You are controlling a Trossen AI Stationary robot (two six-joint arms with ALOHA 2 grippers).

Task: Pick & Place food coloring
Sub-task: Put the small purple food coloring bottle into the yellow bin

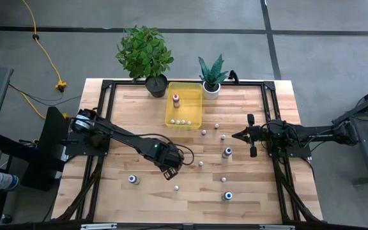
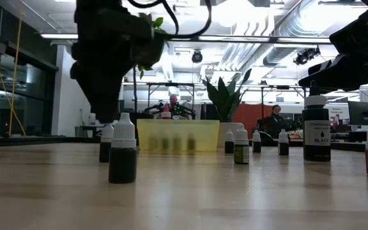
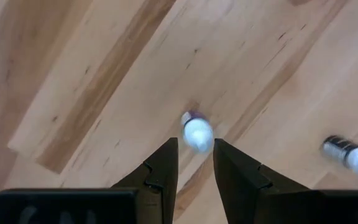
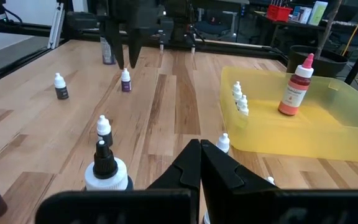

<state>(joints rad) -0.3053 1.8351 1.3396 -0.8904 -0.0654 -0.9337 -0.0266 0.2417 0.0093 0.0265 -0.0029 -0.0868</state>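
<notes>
Near the middle of the wooden table [image 1: 107, 191], the left gripper [image 1: 170, 171] points straight down above a small food coloring bottle [image 3: 197, 132] with a white cap; its fingers [image 3: 160, 171] stand a narrow gap apart and grip nothing, the bottle standing on the wood just ahead of their tips. At the right edge of the table the right gripper [image 1: 237, 135] waits, its fingers pressed together and empty. Toward the back of the table, between two potted plants [image 1: 147, 56], sits a yellow tray [image 1: 185, 96] holding a red bottle with a pink tip [image 4: 295, 89] and a row of tiny white-capped bottles [image 4: 240, 99] along one wall. More food coloring bottles stand scattered over the wood: a taller black one [image 2: 316, 131] near the right arm, and a small dark one [image 1: 132, 179] at the front left. Across the room behind the table a seated person [image 2: 275, 119] is visible
</notes>
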